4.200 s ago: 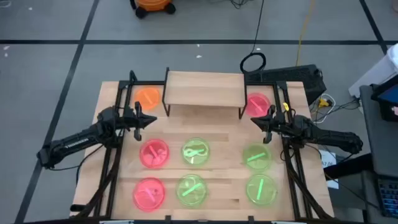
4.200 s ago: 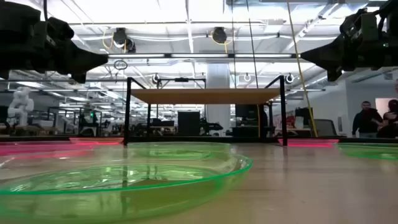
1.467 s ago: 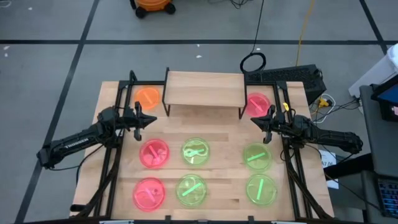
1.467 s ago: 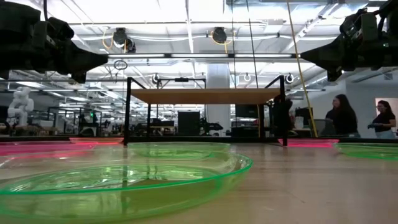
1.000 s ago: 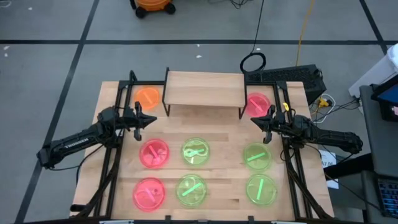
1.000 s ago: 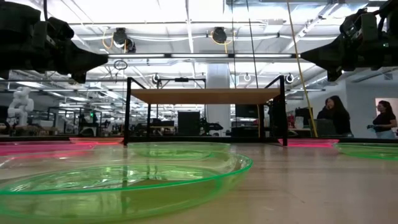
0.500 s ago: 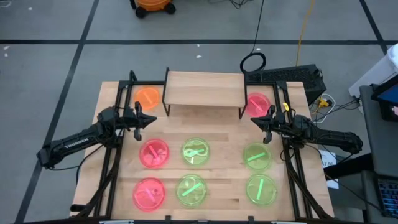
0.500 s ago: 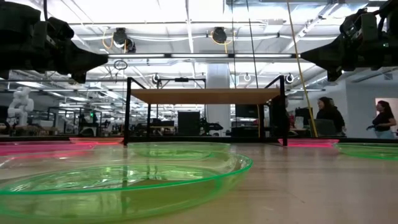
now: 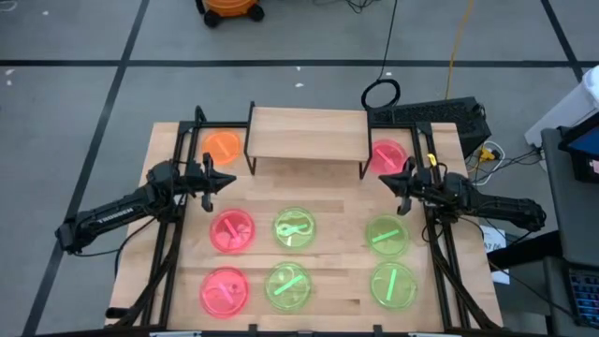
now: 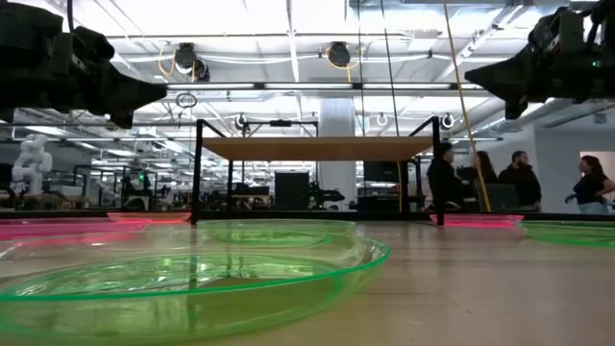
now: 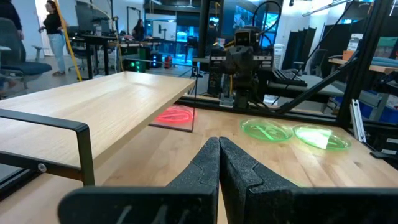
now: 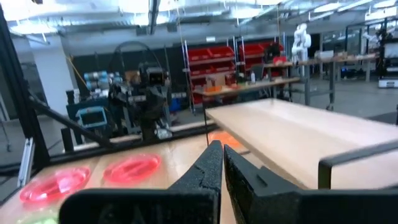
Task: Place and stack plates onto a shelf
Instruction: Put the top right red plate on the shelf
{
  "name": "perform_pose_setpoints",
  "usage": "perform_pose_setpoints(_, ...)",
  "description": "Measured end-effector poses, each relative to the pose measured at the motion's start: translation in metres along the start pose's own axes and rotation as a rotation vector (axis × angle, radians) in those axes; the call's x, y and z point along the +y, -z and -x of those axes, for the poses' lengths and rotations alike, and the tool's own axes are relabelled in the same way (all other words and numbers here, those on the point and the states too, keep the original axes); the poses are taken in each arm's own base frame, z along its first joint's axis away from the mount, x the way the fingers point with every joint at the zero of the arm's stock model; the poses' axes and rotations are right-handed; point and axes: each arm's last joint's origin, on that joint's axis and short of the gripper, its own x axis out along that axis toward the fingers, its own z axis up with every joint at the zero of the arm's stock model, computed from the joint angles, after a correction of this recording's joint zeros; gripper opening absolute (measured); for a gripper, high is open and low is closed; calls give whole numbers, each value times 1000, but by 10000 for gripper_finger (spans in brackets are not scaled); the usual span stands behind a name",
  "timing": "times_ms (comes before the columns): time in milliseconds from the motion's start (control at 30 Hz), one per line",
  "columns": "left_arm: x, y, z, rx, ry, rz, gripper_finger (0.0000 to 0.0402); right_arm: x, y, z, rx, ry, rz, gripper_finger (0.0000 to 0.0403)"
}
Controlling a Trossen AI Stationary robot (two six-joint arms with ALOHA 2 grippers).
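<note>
From above, the shelf point(image 9: 307, 133) is seen at the table's far edge, bare, with the plates point(image 9: 294, 228) spread on the table point(image 9: 342, 211) (an orange one point(image 9: 223, 146) left of the shelf). At table height, people point(image 10: 452, 181) are visible behind. Through the wrist cameras, the left gripper point(image 11: 219, 144) and right gripper point(image 12: 222, 149) are shown pressed together, holding nothing.

From my right wrist camera I see my right gripper point(image 12: 221, 163) with its two dark fingers pressed together, tips meeting. At two o'clock lies the light-wood shelf point(image 12: 280, 134) on a black metal frame. At the lower left sit two pink plates point(image 12: 132, 167), side by side; an orange plate point(image 12: 225, 138) shows just past the fingertips. The left arm point(image 12: 146, 99) stands at eleven o'clock.
</note>
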Motion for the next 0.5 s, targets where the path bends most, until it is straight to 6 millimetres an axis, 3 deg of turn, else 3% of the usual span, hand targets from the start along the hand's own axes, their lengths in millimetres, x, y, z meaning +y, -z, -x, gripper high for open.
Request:
perform_pose_setpoints(300,0,0,0,0,0,0,4,1,-15,1,-158,17,20,4)
perform_pose_setpoints(500,0,0,0,-2,0,-1,4,-1,-9,-2,-77,58,67,4)
